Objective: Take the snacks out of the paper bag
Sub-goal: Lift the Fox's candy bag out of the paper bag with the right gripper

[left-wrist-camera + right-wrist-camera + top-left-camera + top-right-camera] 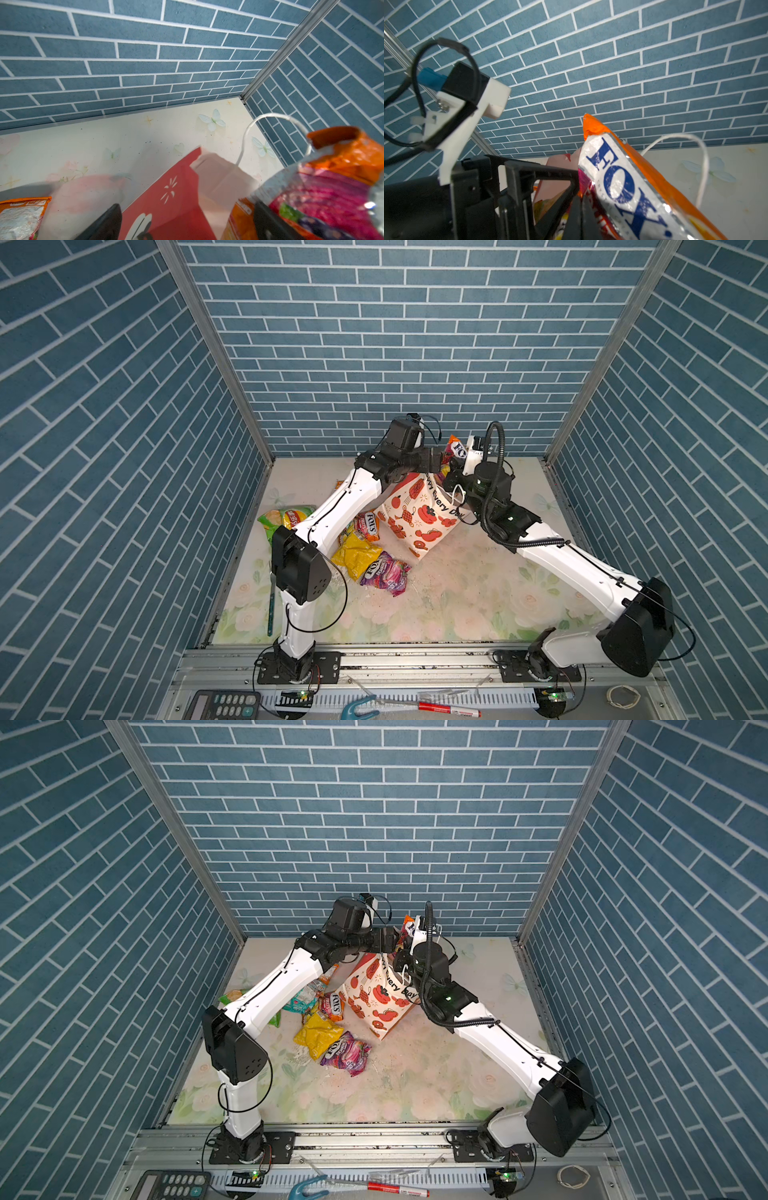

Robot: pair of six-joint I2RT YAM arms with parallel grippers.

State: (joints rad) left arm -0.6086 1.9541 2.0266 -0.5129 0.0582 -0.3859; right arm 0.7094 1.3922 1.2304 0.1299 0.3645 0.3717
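The white and red paper bag [419, 514] [374, 998] leans at mid-table, mouth toward the back. An orange FOX'S packet [456, 446] [623, 176] sticks up out of it. My left gripper [442, 460] [187, 205] is at the mouth with its jaws wide open: one finger is outside the red panel [176, 199], the other is against the packet [342, 166]. My right gripper [451, 479] [580, 199] is shut on the packet beside the string handle [704, 166]. Out on the table lie a green Lay's bag [286, 517], a yellow packet [357, 553] and a purple FOX'S packet [384, 572].
More packets lie under the left arm: another FOX'S packet [368, 526], a teal-white one [305, 998] and an orange-white one [20, 214]. Blue brick walls close in the back and sides. A calculator [224, 703], a blue tool [359, 707] and a red marker [449, 709] lie on the front rail.
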